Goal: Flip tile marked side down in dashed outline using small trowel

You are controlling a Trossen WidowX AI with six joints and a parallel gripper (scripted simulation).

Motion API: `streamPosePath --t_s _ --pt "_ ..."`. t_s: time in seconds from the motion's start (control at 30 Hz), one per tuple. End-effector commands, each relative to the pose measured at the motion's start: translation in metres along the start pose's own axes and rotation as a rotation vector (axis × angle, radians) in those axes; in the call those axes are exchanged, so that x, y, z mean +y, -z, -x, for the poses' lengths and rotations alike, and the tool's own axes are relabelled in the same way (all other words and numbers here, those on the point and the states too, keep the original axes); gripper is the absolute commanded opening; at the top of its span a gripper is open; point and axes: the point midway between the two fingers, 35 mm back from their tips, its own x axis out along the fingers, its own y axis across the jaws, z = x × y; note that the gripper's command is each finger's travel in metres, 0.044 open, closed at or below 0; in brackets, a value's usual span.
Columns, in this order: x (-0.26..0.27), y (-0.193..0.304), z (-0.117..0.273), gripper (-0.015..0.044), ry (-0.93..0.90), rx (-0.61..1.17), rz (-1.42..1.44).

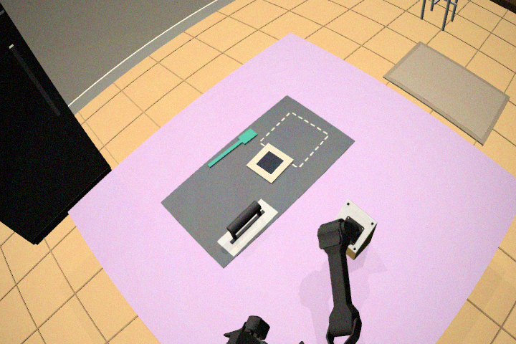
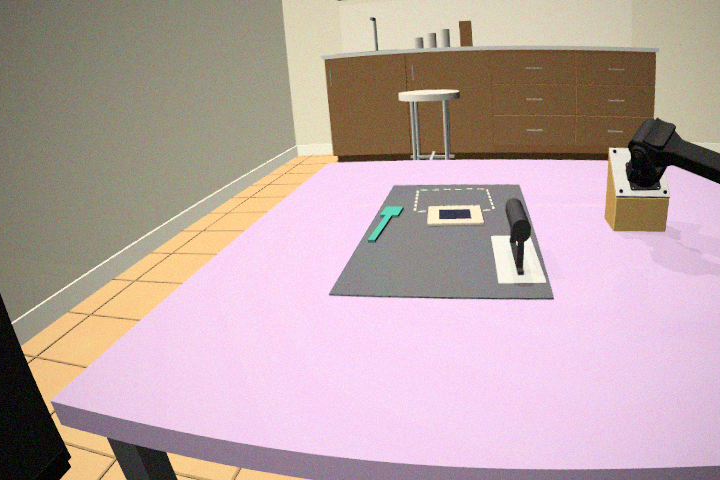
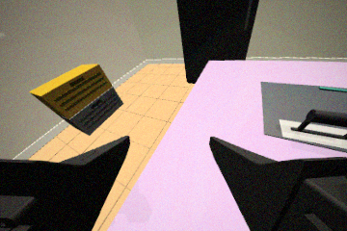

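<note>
From the top, I see one teal trowel [image 1: 228, 150] [image 2: 382, 226] [image 3: 339, 89] lying on the mat, well apart from my arm, its long axis parallel to the mat's long edges, blade toward the outline end. One tile [image 1: 281, 161] [image 2: 455, 221] lies marked side up, partly over one dashed outline [image 1: 312, 124] [image 2: 451, 189].

In the exterior view, the trowel's blade points toward the cabinets [image 2: 446, 124].

At the wrist, my end effector [image 3: 171, 140] stands wide, with nothing between its fingers; one black-handled float [image 3: 321, 132] [image 1: 248, 226] [image 2: 518, 254] lies nearer it than the trowel.

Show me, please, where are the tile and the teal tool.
Tile [image 1: 269, 162] [image 2: 455, 213]: top and exterior views, on its dark square.
Teal tool [image 1: 231, 148] [image 2: 382, 225] [image 3: 339, 89]: top and exterior views, on its handle; wrist view, part unclear.
</note>
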Motion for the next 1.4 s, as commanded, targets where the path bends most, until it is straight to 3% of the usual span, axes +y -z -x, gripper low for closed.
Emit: streamPosePath --t_s 0.0,0.33,0.67,0.8,1.23,1.37 --pt "0.0 0.0 0.0 0.0374 0.0 0.0 0.0" --pt "0.0 0.0 0.0 0.0111 0.0 0.0 0.0" --pt "0.0 0.0 0.0 0.01 0.0 0.0 0.0" --pt "0.0 0.0 0.0 0.0 0.0 0.0 0.0" --pt "0.0 0.0 0.0 0.0 0.0 0.0 0.0" --pt "0.0 0.0 0.0 0.01 0.0 0.0 0.0"
